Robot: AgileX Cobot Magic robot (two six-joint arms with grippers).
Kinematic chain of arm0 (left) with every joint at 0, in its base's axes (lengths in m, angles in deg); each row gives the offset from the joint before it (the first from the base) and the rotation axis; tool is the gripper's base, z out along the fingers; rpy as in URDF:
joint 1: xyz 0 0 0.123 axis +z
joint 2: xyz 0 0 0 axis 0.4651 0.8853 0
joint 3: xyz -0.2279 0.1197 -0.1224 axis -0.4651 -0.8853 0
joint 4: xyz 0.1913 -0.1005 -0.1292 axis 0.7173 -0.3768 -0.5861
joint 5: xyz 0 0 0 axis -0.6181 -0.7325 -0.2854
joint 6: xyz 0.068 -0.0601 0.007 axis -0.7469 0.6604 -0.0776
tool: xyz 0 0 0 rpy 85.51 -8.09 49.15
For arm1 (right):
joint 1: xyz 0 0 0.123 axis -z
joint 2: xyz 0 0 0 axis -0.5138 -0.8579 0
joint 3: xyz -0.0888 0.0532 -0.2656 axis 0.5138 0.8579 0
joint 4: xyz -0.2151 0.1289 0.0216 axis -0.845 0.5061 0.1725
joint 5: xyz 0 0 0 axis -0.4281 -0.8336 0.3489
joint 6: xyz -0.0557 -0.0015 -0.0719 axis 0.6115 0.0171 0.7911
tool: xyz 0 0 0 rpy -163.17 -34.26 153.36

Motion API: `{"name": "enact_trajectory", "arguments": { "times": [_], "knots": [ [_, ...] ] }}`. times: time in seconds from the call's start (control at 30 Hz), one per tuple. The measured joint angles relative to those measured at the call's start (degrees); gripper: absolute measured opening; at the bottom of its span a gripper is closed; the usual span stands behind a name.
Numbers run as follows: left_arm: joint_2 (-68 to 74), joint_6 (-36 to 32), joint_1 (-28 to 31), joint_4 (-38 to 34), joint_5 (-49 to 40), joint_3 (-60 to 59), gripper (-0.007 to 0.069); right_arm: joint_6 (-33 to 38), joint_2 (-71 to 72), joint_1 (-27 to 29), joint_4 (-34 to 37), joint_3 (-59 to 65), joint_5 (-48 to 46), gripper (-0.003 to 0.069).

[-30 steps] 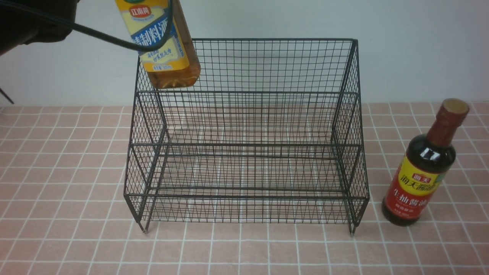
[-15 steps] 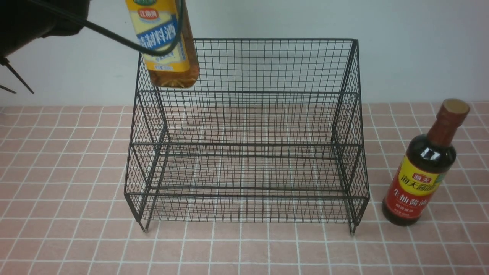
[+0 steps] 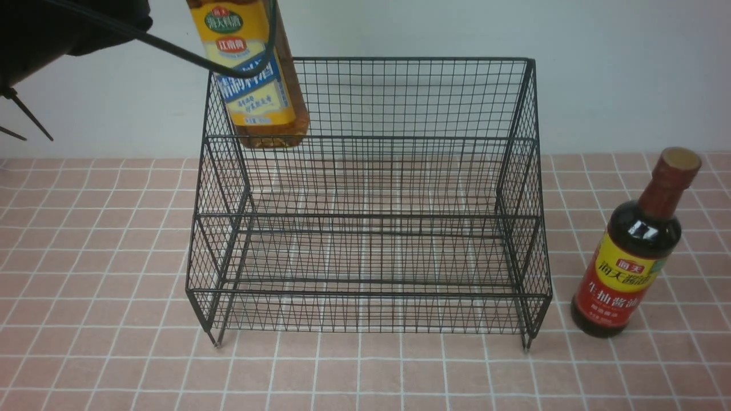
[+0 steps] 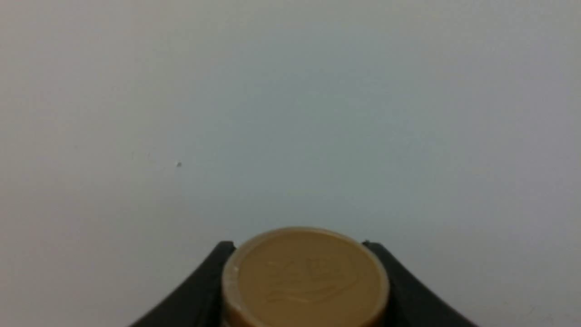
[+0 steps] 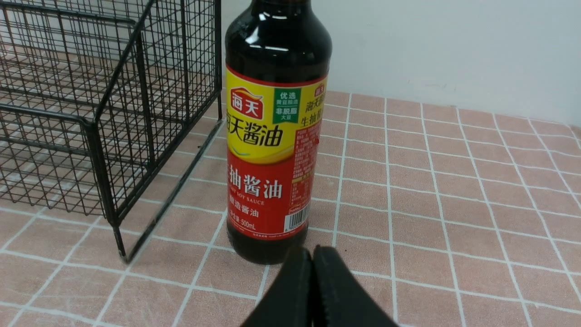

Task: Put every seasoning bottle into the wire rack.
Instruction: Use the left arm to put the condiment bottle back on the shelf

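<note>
The clear seasoning bottle (image 3: 257, 85) of amber liquid, with a yellow-blue label, hangs upright over the left end of the wire rack's upper tier, its top cut off by the front view's edge. My left gripper (image 4: 298, 245) is shut on it, and the tan cap (image 4: 305, 279) sits between the black fingers. The black wire rack (image 3: 411, 59) stands mid-table with nothing resting in it. The dark long-necked bottle (image 3: 628, 257) stands on the tiles right of the rack. My right gripper (image 5: 312, 254) is shut and empty, raised above the table well short of that bottle.
The pink tiled tabletop (image 3: 114, 342) meets a white wall (image 3: 628, 68) behind the rack. A black cable (image 3: 188, 57) crosses in front of the held bottle from my dark left arm (image 3: 51, 28). The rack's right side (image 5: 150, 113) is close to the dark bottle.
The amber bottle has come down and slightly right, from above the rack's top left corner into the rack's upper left part. The right arm and dark bottle have not moved.
</note>
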Motion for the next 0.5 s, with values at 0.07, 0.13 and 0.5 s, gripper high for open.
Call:
{"name": "enact_trajectory", "arguments": {
  "times": [0.07,0.13,0.5],
  "knots": [
    [0.0,-2.9,-0.3,-1.6,0.9,-0.1,0.0304,0.0,0.0,0.0,0.0,0.0,0.0,-0.0014],
    [0.0,-7.6,-1.1,-1.9,3.0,-0.2,0.0304,0.0,0.0,0.0,0.0,0.0,0.0,-0.0014],
    [2.3,-13.9,-4.5,-1.9,3.2,-0.2,0.0304,0.0,0.0,0.0,0.0,0.0,0.0,-0.0014]
  ]
}}
